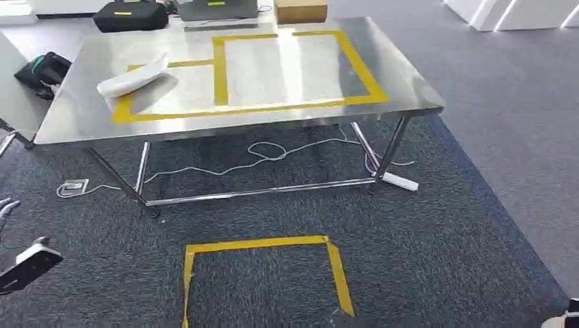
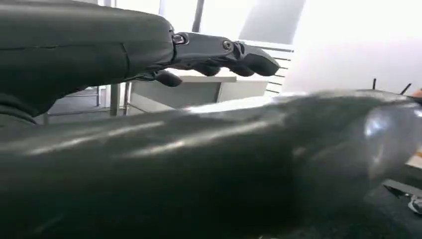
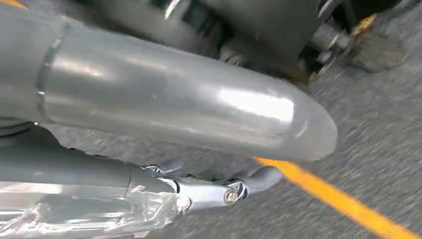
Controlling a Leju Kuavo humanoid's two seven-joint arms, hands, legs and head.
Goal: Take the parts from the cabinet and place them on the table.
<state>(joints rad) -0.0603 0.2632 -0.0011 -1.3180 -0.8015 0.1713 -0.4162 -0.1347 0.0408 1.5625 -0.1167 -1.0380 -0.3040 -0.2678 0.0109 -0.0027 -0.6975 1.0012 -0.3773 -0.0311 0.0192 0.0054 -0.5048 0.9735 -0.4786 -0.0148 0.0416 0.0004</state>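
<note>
White bagged part (image 1: 133, 80) lying upper left on steel surface (image 1: 287, 102), right hand (image 3: 149, 107) fingers (image 3: 239, 186) extended, empty, left hand (image 2: 149, 50) fingers (image 2: 234, 52) extended, empty

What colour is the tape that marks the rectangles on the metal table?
Yellow. The tape on the steel table shows best in the head view.

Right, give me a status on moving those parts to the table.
Done: one white bagged part lies on the table, across the yellow tape. In hand: nothing; the clear plastic wrap is on the right hand itself. The left hand carries nothing. Left: any further parts.
</note>
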